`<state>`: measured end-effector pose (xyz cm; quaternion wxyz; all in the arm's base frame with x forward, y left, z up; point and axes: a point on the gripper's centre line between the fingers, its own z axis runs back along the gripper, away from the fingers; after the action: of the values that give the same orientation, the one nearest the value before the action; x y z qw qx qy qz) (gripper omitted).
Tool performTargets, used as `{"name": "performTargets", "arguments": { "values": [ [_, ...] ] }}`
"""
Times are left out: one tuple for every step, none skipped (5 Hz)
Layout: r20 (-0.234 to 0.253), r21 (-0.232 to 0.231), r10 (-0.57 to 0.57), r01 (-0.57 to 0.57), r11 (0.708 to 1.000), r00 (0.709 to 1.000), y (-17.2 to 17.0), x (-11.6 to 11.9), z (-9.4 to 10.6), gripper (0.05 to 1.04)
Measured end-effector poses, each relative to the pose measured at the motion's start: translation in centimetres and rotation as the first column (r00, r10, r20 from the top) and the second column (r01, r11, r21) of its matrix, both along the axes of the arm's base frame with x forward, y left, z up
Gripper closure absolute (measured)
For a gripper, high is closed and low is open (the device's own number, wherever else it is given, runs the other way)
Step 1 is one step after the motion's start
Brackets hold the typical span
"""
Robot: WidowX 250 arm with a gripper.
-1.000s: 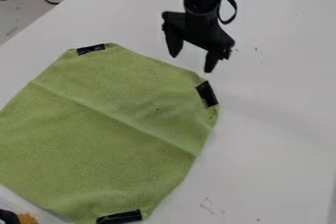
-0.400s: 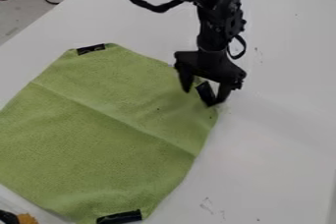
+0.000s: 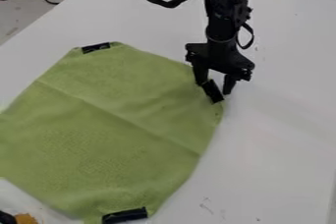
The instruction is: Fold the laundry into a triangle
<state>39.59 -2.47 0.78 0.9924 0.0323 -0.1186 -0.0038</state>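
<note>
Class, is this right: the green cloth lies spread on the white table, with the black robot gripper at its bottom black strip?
Wrong strip: the camera view shows the black robot gripper at the right-hand black strip, not the bottom strip. The green cloth does lie spread on the white table.

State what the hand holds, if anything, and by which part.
Cannot be told: the black hand is at the black tape on the upper right corner of the green cloth.
</note>
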Motion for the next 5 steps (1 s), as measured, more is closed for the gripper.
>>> {"name": "performTargets", "arguments": {
  "values": [
    [-0.002,0.012,-0.017,0.017,1.0,1.0,0.1,0.4,0.1,0.694],
    [-0.006,0.023,-0.013,0.013,1.0,1.0,0.3,0.4,0.1,0.893],
    [-0.058,0.057,0.019,-0.016,0.998,0.998,0.9,-0.3,0.4,0.997],
    [0.01,0.089,0.149,-0.149,0.985,0.989,2.0,-0.3,5.8,1.016],
    [0.137,0.074,0.324,-0.336,0.939,0.936,4.9,-1.4,11.3,1.016]
  ]
}}
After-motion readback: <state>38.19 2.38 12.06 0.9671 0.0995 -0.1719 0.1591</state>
